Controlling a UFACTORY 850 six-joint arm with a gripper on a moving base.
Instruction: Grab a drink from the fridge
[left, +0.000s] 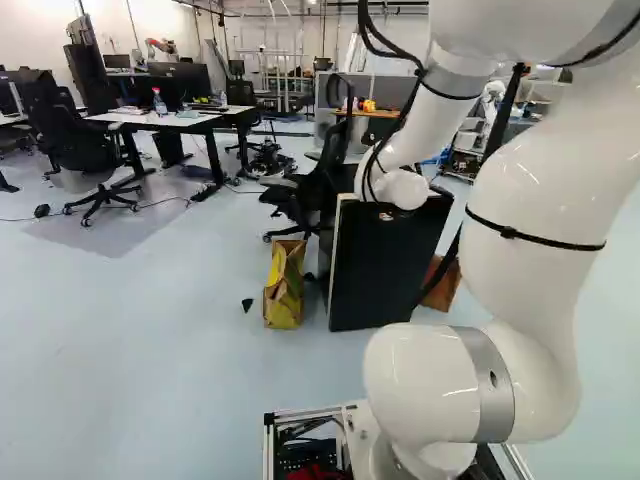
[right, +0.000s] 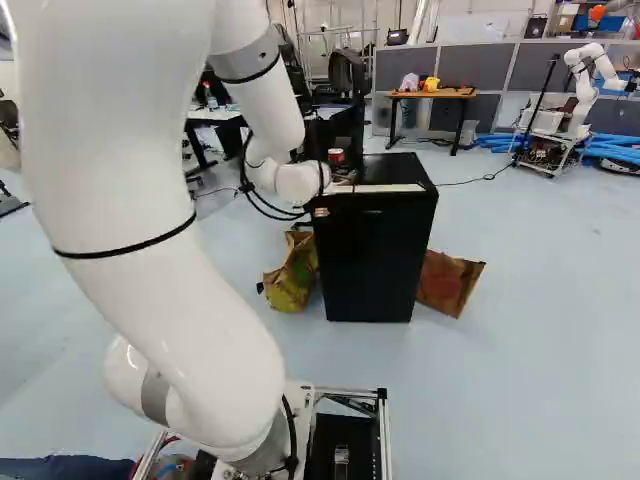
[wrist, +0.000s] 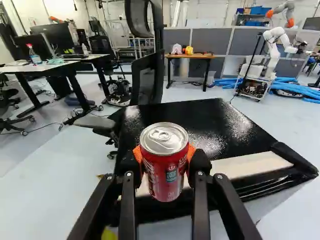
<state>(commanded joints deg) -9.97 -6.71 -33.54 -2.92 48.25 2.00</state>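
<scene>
The hand (wrist: 165, 162) is closed on a red drink can (wrist: 165, 182) in the wrist view, its orange pads (wrist: 192, 151) pressed to the can from two sides. The can is held upright, lid uppermost, and no tilt is seen. Beyond it the black top of the fridge (wrist: 200, 117) is seen, with a pale strip (wrist: 250, 165) along the near edge. Whether the can's base touches anything cannot be told.

In the left base view the arm (left: 530, 190) is reached out to the fridge, and the grasp itself is hidden behind the wrist (left: 405, 189). A yellow-brown paper bag (left: 284, 285) is seen on the floor beside the fridge, and a black office chair (left: 315, 190) is seen close by.

In the right base view the can is seen at the fridge's top, just past the wrist. A brown bag (right: 448, 282) is seen at the fridge's other side. Whether the door is fully shut cannot be made out.

The grab itself is judged to be done: the drink is out and secured, and only the carrying away seems to be left. A small lift is called for next, with the grip kept firm and the can level, then a slow draw back from the fridge; the near edge could be clipped if the lift is too low.
</scene>
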